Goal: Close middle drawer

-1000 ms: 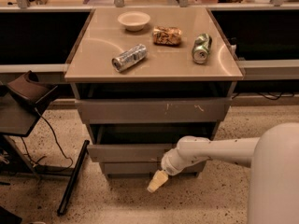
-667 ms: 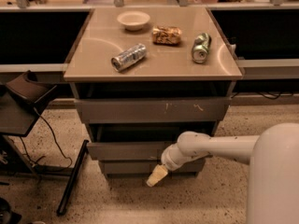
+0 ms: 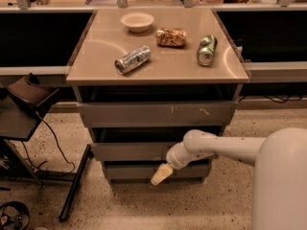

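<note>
The middle drawer [image 3: 129,151] is the plain grey front below the scratched top front [image 3: 158,114]. It stands out a little from the cabinet, with a dark gap above it. My gripper [image 3: 161,175], pale yellow at the end of the white arm [image 3: 216,147], hangs just below the middle drawer's front edge, in front of the lowest, narrower front [image 3: 129,171]. The white wrist lies against the right part of the middle drawer's front.
On the cabinet top [image 3: 96,47] lie a bowl [image 3: 137,21], a silver can [image 3: 133,59], a snack bag [image 3: 171,37] and a green can [image 3: 206,50]. A black stand with cables [image 3: 29,99] is at the left. Speckled floor lies in front.
My gripper and wrist have moved slightly up and toward the cabinet. The middle drawer's front seems to have gone in a little.
</note>
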Motion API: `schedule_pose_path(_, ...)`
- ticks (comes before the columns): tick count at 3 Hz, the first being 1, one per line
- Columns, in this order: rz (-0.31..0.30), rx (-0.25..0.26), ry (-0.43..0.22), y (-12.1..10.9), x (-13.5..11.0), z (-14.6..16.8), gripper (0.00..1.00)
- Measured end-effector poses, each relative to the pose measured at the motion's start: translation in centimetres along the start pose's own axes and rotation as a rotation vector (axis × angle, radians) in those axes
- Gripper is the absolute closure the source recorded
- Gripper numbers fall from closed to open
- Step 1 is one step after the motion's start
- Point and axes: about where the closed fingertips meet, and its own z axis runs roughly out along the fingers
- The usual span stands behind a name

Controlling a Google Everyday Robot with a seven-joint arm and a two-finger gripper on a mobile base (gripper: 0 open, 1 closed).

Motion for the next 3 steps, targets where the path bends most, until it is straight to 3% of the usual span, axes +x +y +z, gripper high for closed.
schedule_pose_path(2, 0.004, 0.001, -0.019, -1.1, -0.8, -0.1, 0.0)
schedule_pose_path(3, 0.013, -0.056, -0.043, -0.4, -1.1, 1.1, 0.0)
